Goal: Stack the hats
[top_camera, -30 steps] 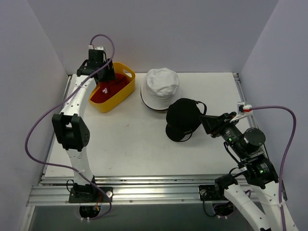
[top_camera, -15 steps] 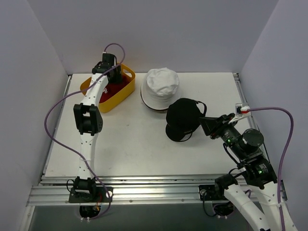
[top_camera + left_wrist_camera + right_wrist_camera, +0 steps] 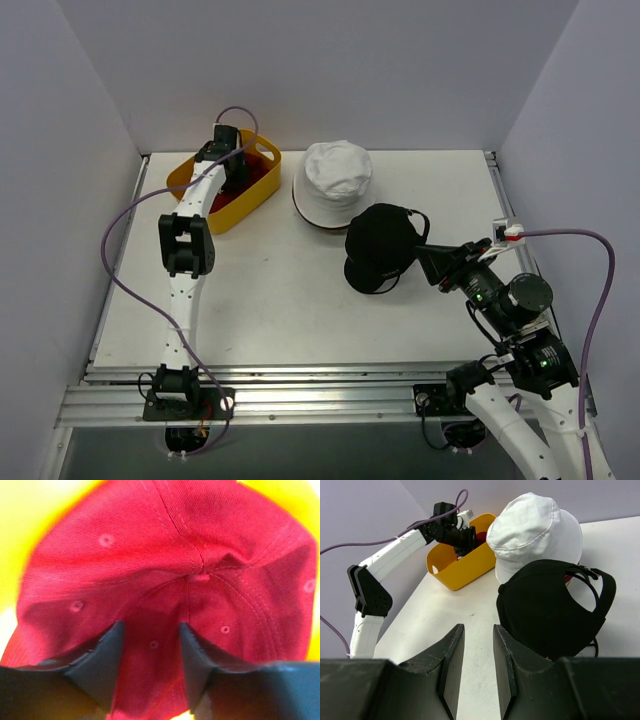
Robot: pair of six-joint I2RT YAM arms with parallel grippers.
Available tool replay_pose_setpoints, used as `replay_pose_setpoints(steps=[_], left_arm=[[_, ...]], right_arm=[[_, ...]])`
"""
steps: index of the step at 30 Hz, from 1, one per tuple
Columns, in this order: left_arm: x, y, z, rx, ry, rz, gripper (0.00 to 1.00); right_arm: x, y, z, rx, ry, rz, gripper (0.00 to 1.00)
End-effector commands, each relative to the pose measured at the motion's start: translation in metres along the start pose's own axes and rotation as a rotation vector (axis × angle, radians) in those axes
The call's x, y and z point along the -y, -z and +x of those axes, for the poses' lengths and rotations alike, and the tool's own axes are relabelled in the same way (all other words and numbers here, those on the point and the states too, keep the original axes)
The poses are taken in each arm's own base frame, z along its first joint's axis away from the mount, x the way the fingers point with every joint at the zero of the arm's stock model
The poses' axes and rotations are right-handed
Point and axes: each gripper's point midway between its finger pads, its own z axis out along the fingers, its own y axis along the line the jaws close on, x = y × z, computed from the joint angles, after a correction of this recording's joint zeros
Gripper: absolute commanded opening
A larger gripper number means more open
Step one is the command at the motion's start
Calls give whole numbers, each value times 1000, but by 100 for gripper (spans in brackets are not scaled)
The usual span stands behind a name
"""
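Note:
The red cap (image 3: 165, 555) lies in the yellow basket (image 3: 232, 215) and fills the left wrist view. My left gripper (image 3: 151, 647) is open, low inside the basket (image 3: 236, 178), with its fingers (image 3: 107, 655) astride the cap's crown fabric. The white bucket hat (image 3: 337, 175) sits at the back middle, with a maroon edge (image 3: 322, 229) showing under its brim. The black cap (image 3: 380, 245) lies just in front of it. My right gripper (image 3: 478, 650) is open and empty, just right of the black cap (image 3: 545, 610). The blue hat is not visible.
The yellow basket (image 3: 462, 565) stands at the back left, next to the white hat (image 3: 535, 530). Thin wire loops (image 3: 372, 286) show under the black cap's near edge. The left arm (image 3: 395, 550) stretches over the table's left side. Walls close the back and sides.
My left gripper has dropped into the basket onto the red cap. The right gripper has barely moved.

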Motion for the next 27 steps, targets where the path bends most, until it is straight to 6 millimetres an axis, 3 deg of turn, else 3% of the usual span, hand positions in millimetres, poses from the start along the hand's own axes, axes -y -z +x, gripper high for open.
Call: replay_pose_setpoints(steps=[1, 5, 9, 10, 12, 13, 16, 19, 25, 27], left_arm=[[5, 0, -16, 47, 11, 36, 37], [6, -1, -15, 45, 34, 65, 3], [10, 16, -31, 119, 55, 97, 2], [13, 41, -61, 211, 72, 125, 2], [17, 59, -71, 247, 78, 161, 2], [19, 83, -90, 296, 85, 183, 2], [22, 129, -120, 375, 89, 218, 2], [19, 164, -140, 429, 101, 221, 2], [17, 210, -157, 495, 96, 240, 3], [17, 216, -156, 499, 94, 240, 2]], right_arm=[[-10, 2, -8, 28, 27, -47, 26], [-11, 4, -10, 36, 28, -50, 26], [-9, 4, -9, 35, 33, -39, 26], [-9, 4, -9, 36, 32, -39, 26], [-9, 4, -9, 37, 33, -38, 26], [-8, 4, -10, 38, 33, -37, 26], [-8, 5, -11, 43, 35, -34, 26], [-8, 6, -12, 47, 37, -32, 26], [-6, 4, -12, 47, 39, -22, 26], [-5, 3, -11, 40, 41, -19, 26]])
